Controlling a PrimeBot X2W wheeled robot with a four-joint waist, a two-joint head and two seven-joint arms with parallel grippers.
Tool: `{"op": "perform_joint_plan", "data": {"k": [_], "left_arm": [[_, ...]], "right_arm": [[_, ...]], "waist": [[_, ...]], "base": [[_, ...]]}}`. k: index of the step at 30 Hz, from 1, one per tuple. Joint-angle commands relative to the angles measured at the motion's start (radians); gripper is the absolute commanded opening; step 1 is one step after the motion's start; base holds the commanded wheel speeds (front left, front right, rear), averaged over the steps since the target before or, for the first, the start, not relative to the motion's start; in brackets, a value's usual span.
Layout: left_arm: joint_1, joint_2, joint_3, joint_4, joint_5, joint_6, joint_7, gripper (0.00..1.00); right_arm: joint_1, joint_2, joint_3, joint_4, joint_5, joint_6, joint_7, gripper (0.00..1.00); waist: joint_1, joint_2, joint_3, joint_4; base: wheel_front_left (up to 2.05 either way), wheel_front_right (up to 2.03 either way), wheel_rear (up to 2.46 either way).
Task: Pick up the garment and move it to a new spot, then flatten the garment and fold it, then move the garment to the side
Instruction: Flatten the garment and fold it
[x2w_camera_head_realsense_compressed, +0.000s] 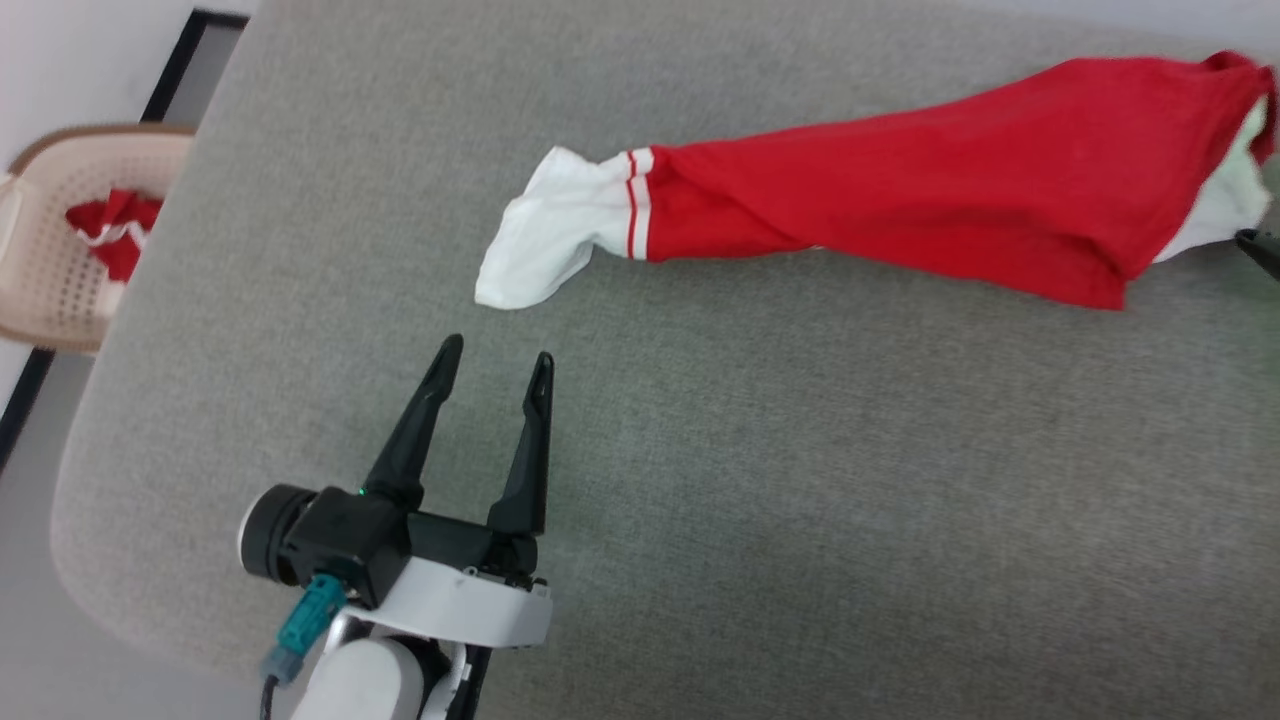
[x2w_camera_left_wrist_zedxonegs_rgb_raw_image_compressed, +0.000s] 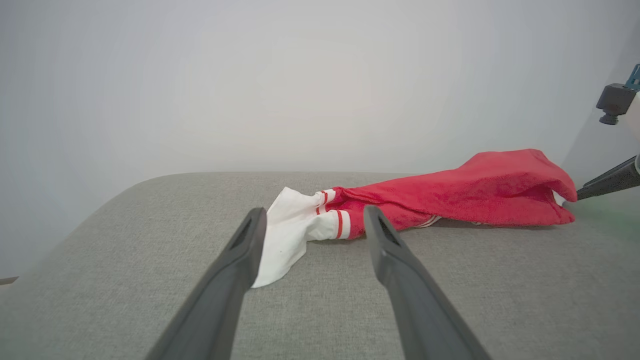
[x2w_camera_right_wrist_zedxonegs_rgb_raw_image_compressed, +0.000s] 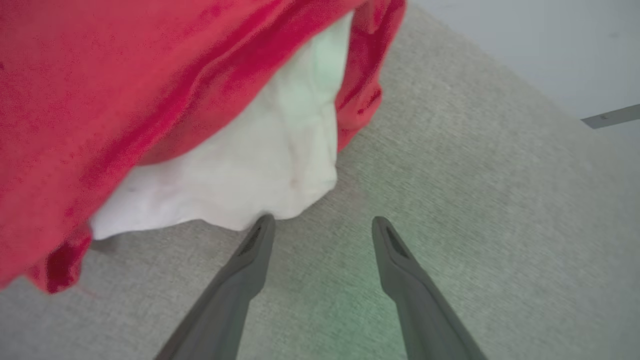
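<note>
Lying twisted into a long rope across the far side of the desk (x2w_camera_head_realsense_compressed: 800, 480), the garment (x2w_camera_head_realsense_compressed: 900, 190) invites trouble. The left gripper (x2w_camera_head_realsense_compressed: 497, 352), fingers spread and empty, sits just short of the left white sleeve (x2w_camera_head_realsense_compressed: 545, 230); the right gripper (x2w_camera_right_wrist_zedxonegs_rgb_raw_image_compressed: 322, 222), likewise open, is at the right sleeve (x2w_camera_right_wrist_zedxonegs_rgb_raw_image_compressed: 240, 175). Pinching sleeves alone would likely tighten the twist, and a shallow bite may slip.

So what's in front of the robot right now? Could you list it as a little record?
top: grey fabric
shirt: red, lying in a long bunch, unfolded
sleeve: white, at the bunch's left end
left gripper: open, empty, just short of the sleeve
right gripper: open, empty, at the white patch on the other end
basket: beige, off the top's left edge, holds a red-and-white cloth
</note>
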Motion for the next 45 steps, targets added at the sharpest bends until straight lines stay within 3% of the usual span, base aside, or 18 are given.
{"op": "perform_joint_plan", "data": {"k": [1,7,8,10,11,21,27,34,45], "left_arm": [[0.006,-0.023,0.021,0.003,0.019,-0.023,0.0,1.0],[0.002,-0.077,0.088,0.013,0.07,-0.085,0.0,1.0],[0.003,-0.084,0.099,0.014,0.079,-0.095,0.0,1.0],[0.006,-0.096,0.118,0.012,0.094,-0.108,0.0,1.0],[0.01,-0.101,0.129,0.012,0.101,-0.116,0.0,1.0],[0.042,-0.129,0.205,0.013,0.146,-0.155,0.0,1.0],[0.068,-0.136,0.244,0.004,0.164,-0.168,0.0,1.0],[0.082,-0.14,0.26,0.0,0.178,-0.182,0.0,1.0],[0.106,-0.148,0.274,-0.003,0.184,-0.192,0.0,1.0]], "right_arm": [[-0.027,0.01,0.01,0.022,-0.001,-0.001,-0.001,1.0],[-0.05,0.035,0.067,0.083,0.002,-0.001,0.02,1.0],[-0.049,0.038,0.079,0.088,0.004,-0.001,0.026,0.74],[-0.048,0.045,0.104,0.092,0.013,-0.001,0.035,0.05],[-0.048,0.04,0.126,0.086,0.004,-0.001,0.034,0.0],[-0.051,-0.021,0.157,0.031,0.048,-0.002,-0.093,0.0],[0.021,-0.116,0.168,-0.052,0.077,-0.002,-0.136,0.0],[0.152,-0.213,0.093,-0.093,0.136,-0.002,-0.169,0.0],[0.416,-0.276,-0.08,-0.041,0.17,-0.002,-0.252,0.0]], "waist": [[0.0,-0.0001,0.059,0.045],[0.0,-0.0001,0.086,0.042],[0.0,-0.0001,0.087,0.038],[0.0,-0.0001,0.085,0.029],[0.0,-0.0001,0.082,0.023],[0.0,-0.0001,0.026,-0.054],[0.0,-0.0001,-0.009,-0.113],[0.0,-0.0001,-0.031,-0.145],[0.0,-0.0001,-0.045,-0.14]], "base": [[0.0,0.0,0.0],[0.0,0.0,0.0],[0.0,0.0,0.0],[0.0,0.0,0.0],[0.0,0.0,0.0],[0.0,0.0,0.0],[0.0,0.0,0.0],[0.0,0.0,0.0],[0.0,0.0,0.0]]}}
